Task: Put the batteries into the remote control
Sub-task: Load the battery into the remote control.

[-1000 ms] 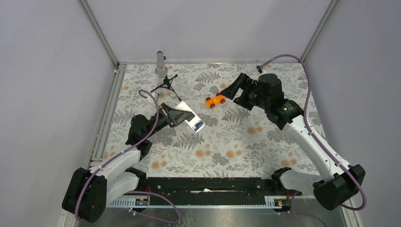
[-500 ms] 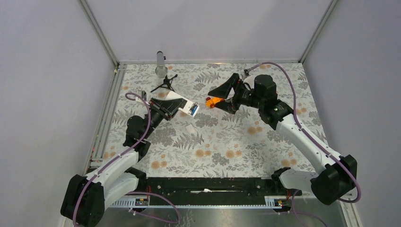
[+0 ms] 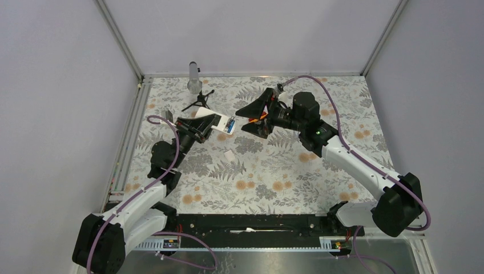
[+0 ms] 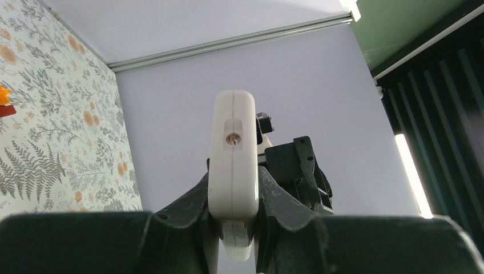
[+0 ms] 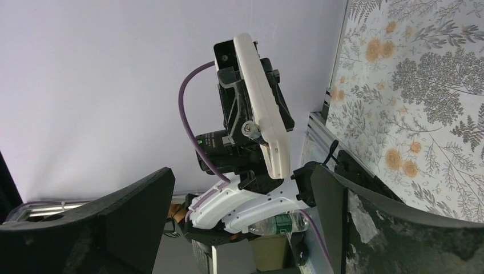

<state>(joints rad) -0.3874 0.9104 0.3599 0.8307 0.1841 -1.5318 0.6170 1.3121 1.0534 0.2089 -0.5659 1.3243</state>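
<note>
My left gripper (image 3: 220,123) is shut on the white remote control (image 3: 216,121) and holds it tilted up off the table. A blue battery (image 3: 229,128) shows at the remote's free end; a dark battery shows beside it. In the left wrist view the remote (image 4: 233,154) stands edge-on between my fingers (image 4: 182,211). My right gripper (image 3: 241,120) is open and empty, level with the remote's end and just right of it. In the right wrist view the remote (image 5: 259,114) hangs ahead of the wide-open gripper (image 5: 242,217).
A small flat white cover piece (image 3: 229,155) lies on the floral mat (image 3: 285,171) below the remote. The orange toy car (image 3: 261,118) sits half hidden between the right fingers. A black mini tripod (image 3: 200,101) and a clear tube (image 3: 194,77) stand at the back left.
My left gripper raised the remote higher and carried it toward the back, leaving the white cover piece on the mat. My right arm swung left over the toy car toward the remote.
</note>
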